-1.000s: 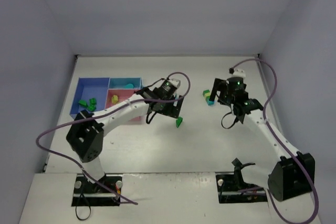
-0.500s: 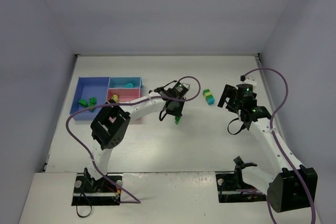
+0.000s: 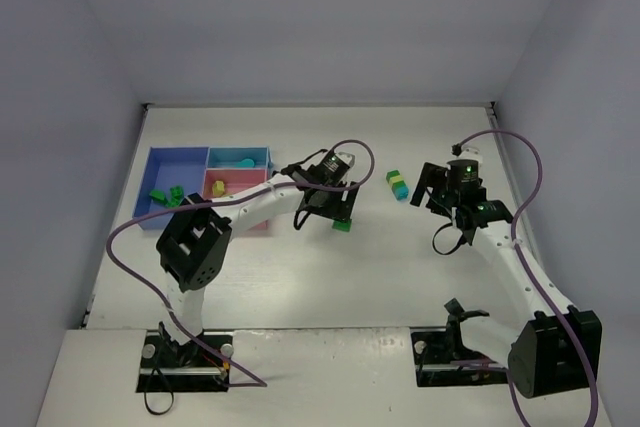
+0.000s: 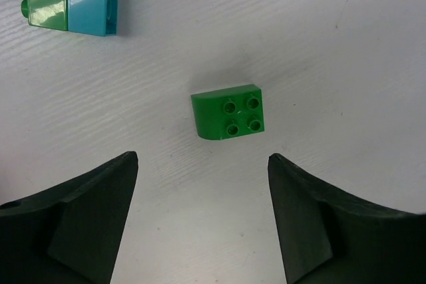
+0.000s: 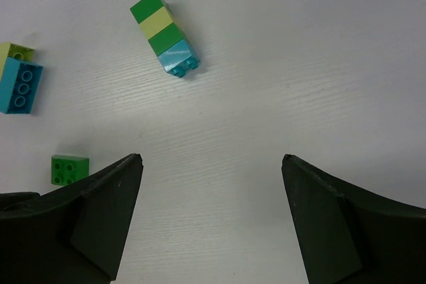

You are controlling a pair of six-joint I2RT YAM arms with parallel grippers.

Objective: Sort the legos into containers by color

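A dark green lego lies on the white table just ahead of my open, empty left gripper; in the top view the lego sits below that gripper. A small stack of green, yellow-green and teal legos lies further off, next to a teal and yellow-green pair; the cluster shows in the top view. My right gripper is open and empty over bare table, to the right of the cluster. The joined trays stand at far left: blue, pink, light-blue.
Green legos lie in the blue tray, a yellow-green one in the pink tray, a teal one in the light-blue tray. Purple cables loop off both arms. Walls close in the table on three sides.
My right gripper has drawn back to the right, away from the lego cluster. My left arm has changed its pose; its gripper stays by the dark green lego on the table.
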